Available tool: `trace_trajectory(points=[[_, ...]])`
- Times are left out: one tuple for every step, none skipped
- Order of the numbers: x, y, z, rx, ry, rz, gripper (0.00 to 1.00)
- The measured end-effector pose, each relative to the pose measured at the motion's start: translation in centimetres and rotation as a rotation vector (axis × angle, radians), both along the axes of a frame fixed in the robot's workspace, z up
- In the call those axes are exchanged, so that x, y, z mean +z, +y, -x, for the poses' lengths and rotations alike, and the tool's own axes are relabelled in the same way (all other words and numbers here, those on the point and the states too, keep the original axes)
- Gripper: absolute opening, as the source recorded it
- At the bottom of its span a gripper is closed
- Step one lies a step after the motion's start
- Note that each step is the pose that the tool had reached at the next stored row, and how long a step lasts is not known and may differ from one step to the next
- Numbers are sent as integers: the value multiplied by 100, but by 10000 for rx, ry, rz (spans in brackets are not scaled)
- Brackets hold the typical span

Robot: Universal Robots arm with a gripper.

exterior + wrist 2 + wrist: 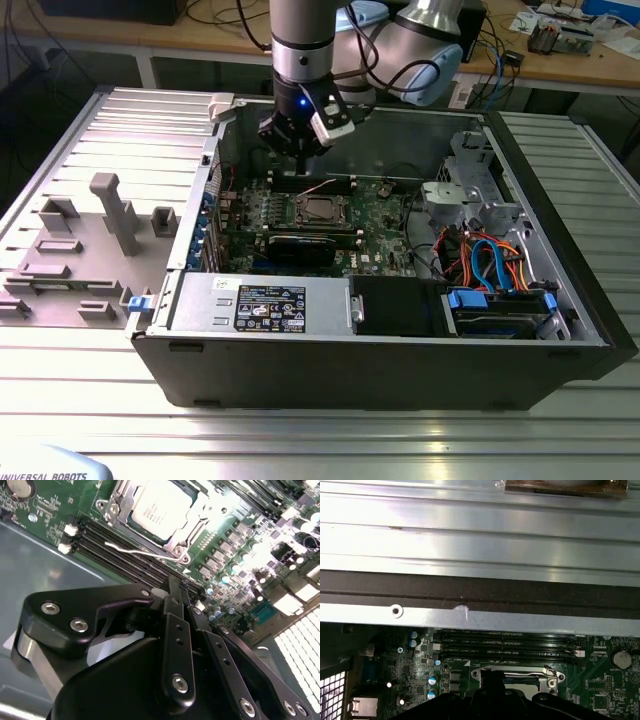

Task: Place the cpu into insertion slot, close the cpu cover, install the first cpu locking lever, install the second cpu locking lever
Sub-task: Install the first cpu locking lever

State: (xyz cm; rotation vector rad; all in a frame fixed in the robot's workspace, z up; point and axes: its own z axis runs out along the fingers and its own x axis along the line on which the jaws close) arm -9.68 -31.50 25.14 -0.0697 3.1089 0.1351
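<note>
Sat flat in the square, metal-rimmed insertion slot [159, 516] of the green motherboard [385, 225]: the small silvery-grey square cpu [160, 505], upper centre of the second wrist view, edges skewed diagonally to the frame, no long axis. Closed down around it, the thin shiny metal cpu cover [200, 512]. Stuck out from the slot's lower corner over the memory slots, a thin wire locking lever [145, 552]. Hovered above the board, the black gripper [181, 594], fingers pressed together, holding nothing; upper centre in the exterior view.

The cpu [159, 507] sits in the insertion slot [116, 502] at upper centre, memory slots [120, 547] just below it
</note>
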Motion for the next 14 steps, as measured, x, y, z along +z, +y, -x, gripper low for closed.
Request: trace_trajectory(points=[[-18,0,-20,-47,1,0,11],[-30,0,-29,-68,0,0,11],[-45,0,-35,-83,-1,0,11],[-51,0,-36,-90,0,1,11],[-52,0,-36,-91,0,1,11],[-52,0,-36,-91,1,2,11],[-58,0,-36,-90,0,0,11],[-63,0,-36,-90,0,0,11],[-63,0,-36,-90,0,0,11],[-63,0,-36,-90,0,0,11],[-64,0,-36,-90,-1,0,11],[-64,0,-36,-90,0,0,11],[-64,0,-36,-90,-1,0,11],[-64,0,-36,-90,0,0,11]])
